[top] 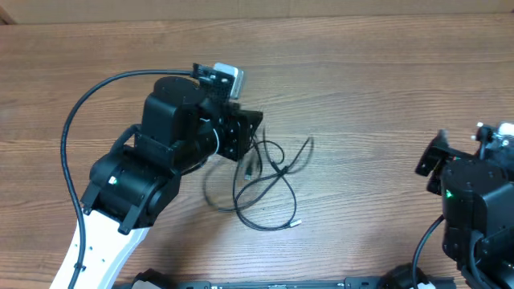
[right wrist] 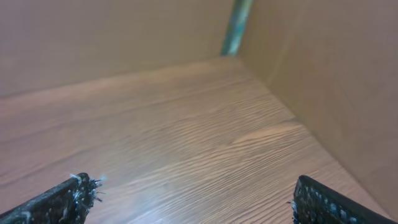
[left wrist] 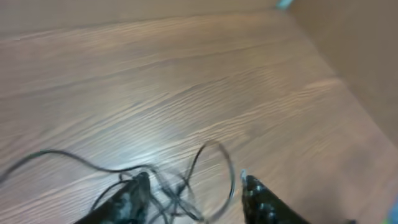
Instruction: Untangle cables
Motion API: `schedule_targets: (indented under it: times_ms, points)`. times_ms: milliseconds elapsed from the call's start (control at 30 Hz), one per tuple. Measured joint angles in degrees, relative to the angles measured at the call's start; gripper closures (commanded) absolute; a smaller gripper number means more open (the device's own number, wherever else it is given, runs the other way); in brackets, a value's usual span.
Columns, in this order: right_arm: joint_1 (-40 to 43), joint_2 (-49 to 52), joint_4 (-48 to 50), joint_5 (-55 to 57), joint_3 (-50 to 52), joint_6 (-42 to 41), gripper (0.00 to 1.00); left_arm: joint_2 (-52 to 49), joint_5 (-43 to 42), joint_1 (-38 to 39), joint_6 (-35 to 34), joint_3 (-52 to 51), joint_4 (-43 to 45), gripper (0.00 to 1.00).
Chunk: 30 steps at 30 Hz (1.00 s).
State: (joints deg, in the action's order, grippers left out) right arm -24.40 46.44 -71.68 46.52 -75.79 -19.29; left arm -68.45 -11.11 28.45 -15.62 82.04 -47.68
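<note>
My left tool point(left wrist: 193, 182), spread, hangs high over the cables point(left wrist: 211, 144) at lower centre; right tool point(right wrist: 193, 186) spread, idle.

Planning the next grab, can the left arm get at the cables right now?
Probably yes: the left gripper hangs open high over the cables, nothing blocking it.

The table point(top: 385, 88) shows brown wood grain, smooth, with a faint sheen. The cables point(top: 277, 172) look like thin black plastic-coated cord, matt, with pale plug tips. The left arm point(top: 165, 128) wears black, slightly glossy plastic casing over a smooth white lower section. The right gripper point(right wrist: 194, 190) has 2 fingers point(right wrist: 329, 205) of rough, dotted black material
</note>
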Motion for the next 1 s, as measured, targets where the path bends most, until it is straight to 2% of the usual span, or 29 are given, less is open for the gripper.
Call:
schedule_targets:
  times_ms: [67, 200, 300, 467, 667, 833, 1000]
  points:
    - [0.0, 0.0, 0.0, -4.3, 0.0, 0.0, 0.0, -0.3, 3.6, 0.0, -0.7, 0.0, -1.5, 0.33]
    - [0.0, 0.0, 0.0, -10.8, 0.0, 0.0, 0.0, -0.4, 7.4, 0.0, -1.2, 0.0, -4.1, 0.09]
    - [0.0, 0.5, 0.0, -15.8, 0.0, 0.0, 0.0, -0.5, 9.7, 0.0, -1.5, 0.0, -6.2, 0.0]
    - [0.0, 4.4, 0.0, -23.4, 0.0, 0.0, 0.0, -0.5, 12.2, -0.7, -2.5, 0.0, -11.1, 0.0]
    - [0.0, 15.5, 0.1, -29.8, 0.0, 0.8, 0.0, -0.5, 13.4, -5.4, -4.0, 0.0, -17.0, 0.0]
    - [0.0, 25.8, 2.9, -39.6, 0.0, 11.2, 0.0, -0.5, 13.6, -11.1, -4.0, 0.0, -21.6, 0.0]
    - [0.0, 32.0, 7.1, -50.9, 0.0, 20.7, 0.0, -0.5, 13.9, -17.8, -4.1, 0.0, -23.7, 0.0]
